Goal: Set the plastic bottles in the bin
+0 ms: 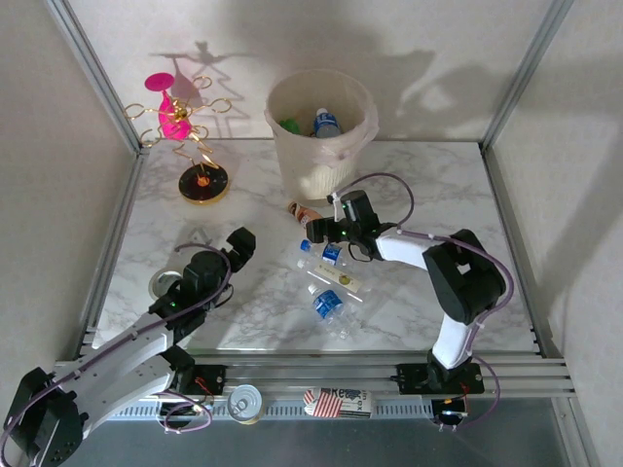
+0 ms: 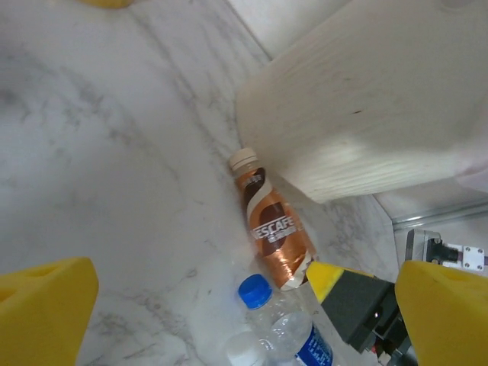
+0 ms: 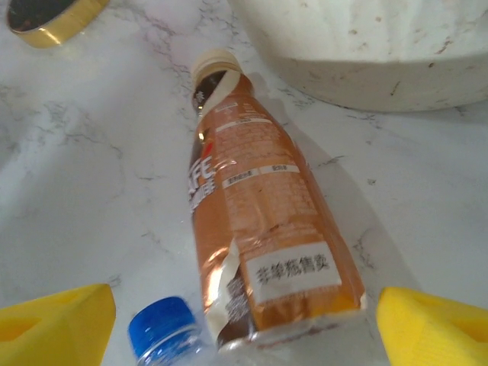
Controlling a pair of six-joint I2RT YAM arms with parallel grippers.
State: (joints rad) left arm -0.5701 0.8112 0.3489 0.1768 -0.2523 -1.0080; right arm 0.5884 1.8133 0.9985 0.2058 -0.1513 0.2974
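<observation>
Right wrist: brown bottle (image 3: 259, 229) lies beside bin (image 3: 366, 53), right gripper (image 3: 244, 320) jaws open astride it; left gripper (image 2: 244, 305) jaws open too

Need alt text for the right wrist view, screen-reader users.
A brown-labelled coffee bottle lies on its side on the marble table, cap close to the cream bin, its base between the open yellow fingertips of the right end effector. A blue bottle cap sits beside that base; a gold-rimmed black disc shows at top left.

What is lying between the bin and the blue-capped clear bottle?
A brown coffee bottle lies on its side there, by the bin; left wrist view shows it.
</observation>
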